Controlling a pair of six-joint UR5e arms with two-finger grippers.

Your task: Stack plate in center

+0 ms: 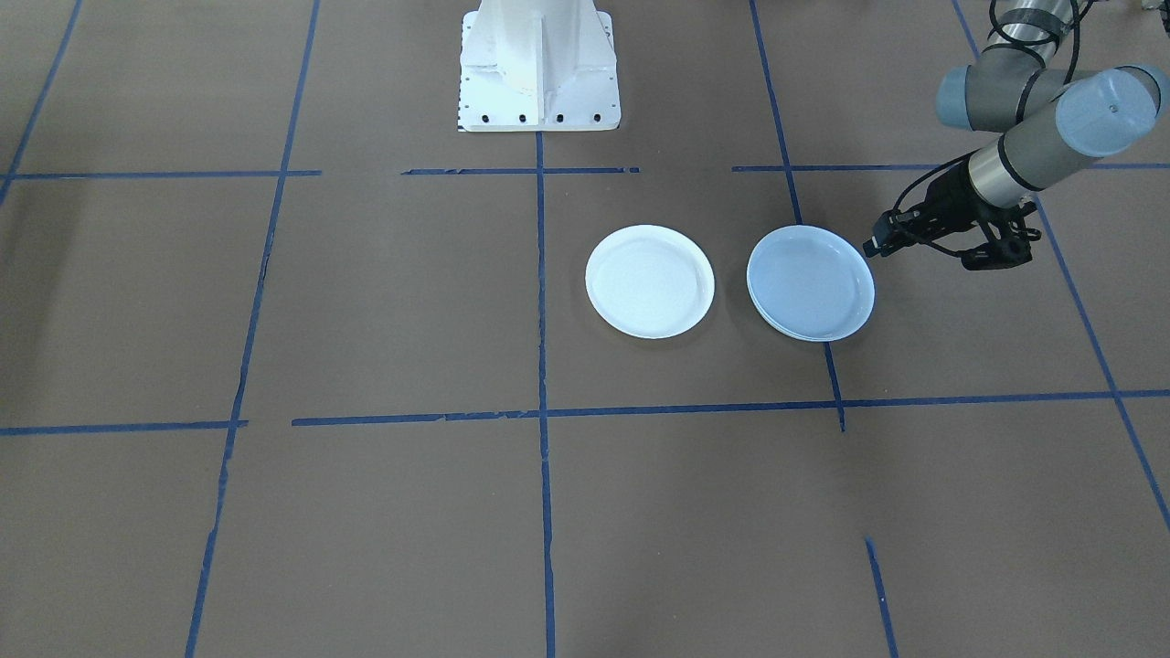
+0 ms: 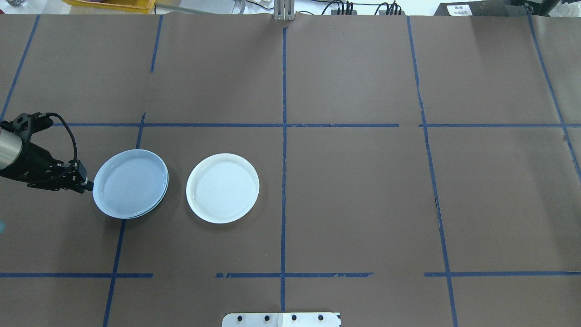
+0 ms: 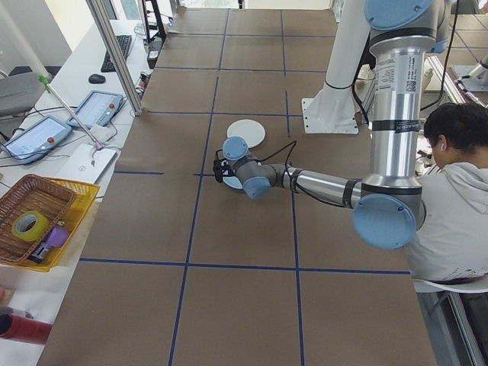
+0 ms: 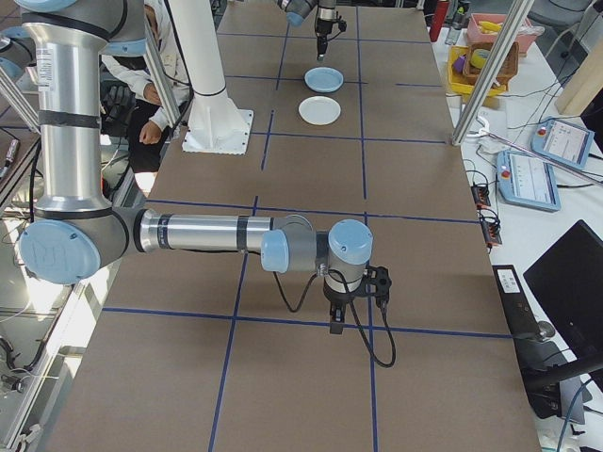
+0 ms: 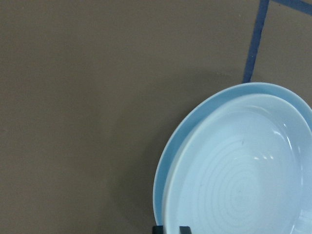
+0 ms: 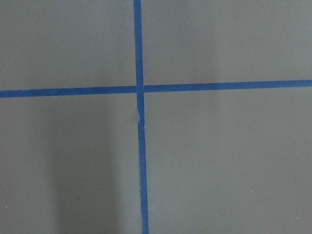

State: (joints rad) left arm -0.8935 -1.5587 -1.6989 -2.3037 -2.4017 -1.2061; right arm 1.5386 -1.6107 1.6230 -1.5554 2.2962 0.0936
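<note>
At the left edge of the overhead view, my left claw (image 2: 87,184) sits at the rim of the ridged blue plate (image 2: 129,181), which rests nested on a smooth blue plate (image 5: 170,146) beneath it. I cannot tell whether the fingers pinch the rim or merely touch it. The white plate (image 2: 222,188) lies just beside, right of the stack. My right claw (image 4: 336,325) hangs far off; its state is unclear. If I pull back while gripping, I could drag the top plate off-centre.

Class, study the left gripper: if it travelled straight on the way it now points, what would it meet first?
Probably the rim of the ridged pale blue plate, stacked on another blue plate, just ahead of the left gripper.
</note>
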